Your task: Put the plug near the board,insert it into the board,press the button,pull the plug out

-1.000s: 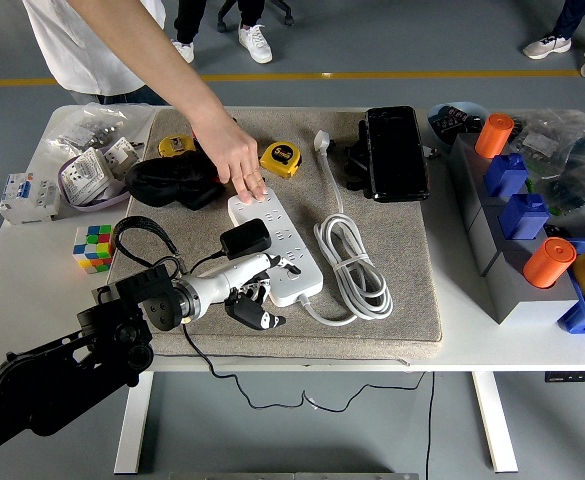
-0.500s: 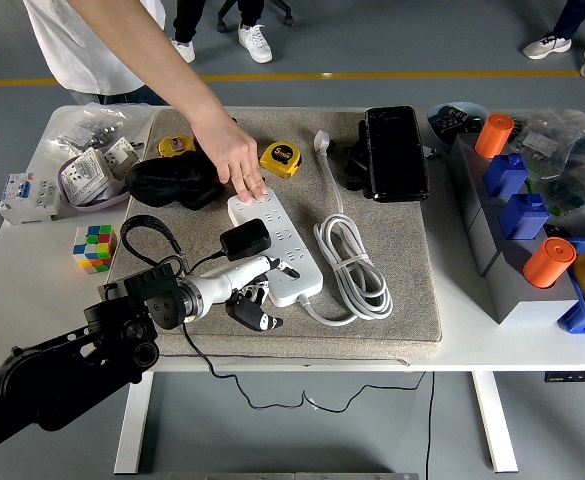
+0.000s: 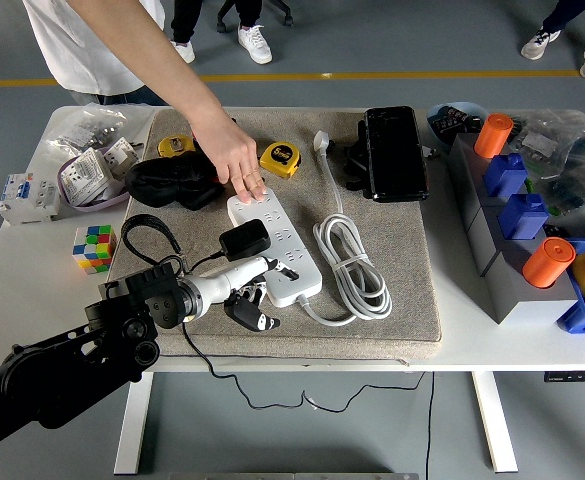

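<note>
**Inspector:** White plastic is noted first: the board lies on the grey mat, its coiled cable just beside it. The black plug is seen seated on the board's left edge, with its black cord looping off to the left.

**Clerk:** And the left hand?

**Inspector:** It is held at the board's near left corner, just below the plug. One finger is extended across the board's edge and the others are curled downward. Nothing is gripped, and the plug is not touched by it.

**Clerk:** What is recorded as changed over the last second?

**Inspector:** Very little. The arm is found shifted slightly forward and to the right, and the hand is kept in nearly the same place. The plug and board are unmoved.

**Clerk:** The person?

**Inspector:** A person's hand is laid flat on the board's far end, as it was a second ago. It is judged that the board is being steadied. Whether the button lies under that hand cannot be told.

**Clerk:** The right hand?

**Inspector:** Not in view.

**Clerk:** Meaning for the task?

**Inspector:** Insertion is judged done. The pause suggests that the button press or the pull-out is still owed. For the pull-out, the plug would have to be regrasped.
</note>
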Motion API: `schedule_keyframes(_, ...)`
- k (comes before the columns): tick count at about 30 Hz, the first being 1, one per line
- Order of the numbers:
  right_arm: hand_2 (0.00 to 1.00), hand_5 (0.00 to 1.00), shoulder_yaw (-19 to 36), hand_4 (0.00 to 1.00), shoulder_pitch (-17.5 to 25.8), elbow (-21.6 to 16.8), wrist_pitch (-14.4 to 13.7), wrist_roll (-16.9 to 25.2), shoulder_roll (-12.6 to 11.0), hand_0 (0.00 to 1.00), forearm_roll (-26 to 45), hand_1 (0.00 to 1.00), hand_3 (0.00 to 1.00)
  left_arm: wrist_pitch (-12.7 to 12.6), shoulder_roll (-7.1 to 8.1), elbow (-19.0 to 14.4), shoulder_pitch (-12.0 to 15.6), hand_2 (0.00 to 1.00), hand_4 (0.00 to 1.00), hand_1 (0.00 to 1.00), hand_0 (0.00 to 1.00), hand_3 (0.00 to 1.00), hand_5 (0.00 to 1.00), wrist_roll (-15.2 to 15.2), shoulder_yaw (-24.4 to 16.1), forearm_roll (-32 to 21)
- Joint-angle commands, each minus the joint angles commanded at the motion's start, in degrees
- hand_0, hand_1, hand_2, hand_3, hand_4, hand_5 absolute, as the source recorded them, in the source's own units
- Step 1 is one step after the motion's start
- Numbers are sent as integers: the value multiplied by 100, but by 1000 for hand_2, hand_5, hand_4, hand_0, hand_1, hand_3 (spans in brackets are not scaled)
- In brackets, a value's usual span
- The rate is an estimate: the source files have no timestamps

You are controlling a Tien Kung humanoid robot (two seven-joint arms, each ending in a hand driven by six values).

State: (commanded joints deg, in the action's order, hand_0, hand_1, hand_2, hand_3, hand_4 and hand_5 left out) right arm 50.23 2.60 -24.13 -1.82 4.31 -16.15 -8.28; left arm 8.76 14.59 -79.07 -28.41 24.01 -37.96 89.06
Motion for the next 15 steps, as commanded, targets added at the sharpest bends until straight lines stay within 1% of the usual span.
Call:
schedule_keyframes(4,597,497,-9,775,2,-1,1,-2,-3,595,-1,646,499,-63,16,-107,12,148,792,84,54,831,2,-126,-73,-74)
schedule_keyframes(6,597,497,-14,775,1,-1,0,0,-6,595,1,646,499,-176,31,-158,23,148,792,84,54,831,2,-278,-113,-132)
schedule_keyframes(7,597,497,-19,775,0,-1,-1,-1,-9,595,0,646,499,-310,40,-176,32,148,792,84,54,831,2,-423,-126,-138)
schedule_keyframes(8,597,497,-23,775,0,-3,-2,0,-12,594,-1,646,498,-454,46,-184,39,272,725,123,115,677,66,-567,-128,-142)
schedule_keyframes(12,597,497,-41,775,-1,-7,-3,1,-22,594,-1,646,498,-1148,65,-128,70,272,725,123,115,677,66,-1190,-87,-249)
schedule_keyframes(13,597,497,-43,775,-2,-7,-4,1,-23,594,-2,646,498,-1246,67,-118,71,272,725,123,115,677,66,-1265,-80,-264)
schedule_keyframes(14,597,497,-46,775,-6,-8,-3,0,-27,595,-1,645,498,-1397,66,-86,70,485,766,330,195,627,151,-1408,-67,-300)
schedule_keyframes(15,597,497,-44,775,-7,-5,-3,-1,-27,595,-1,645,498,-1530,66,-60,70,485,766,330,195,627,151,-1535,-54,-325)
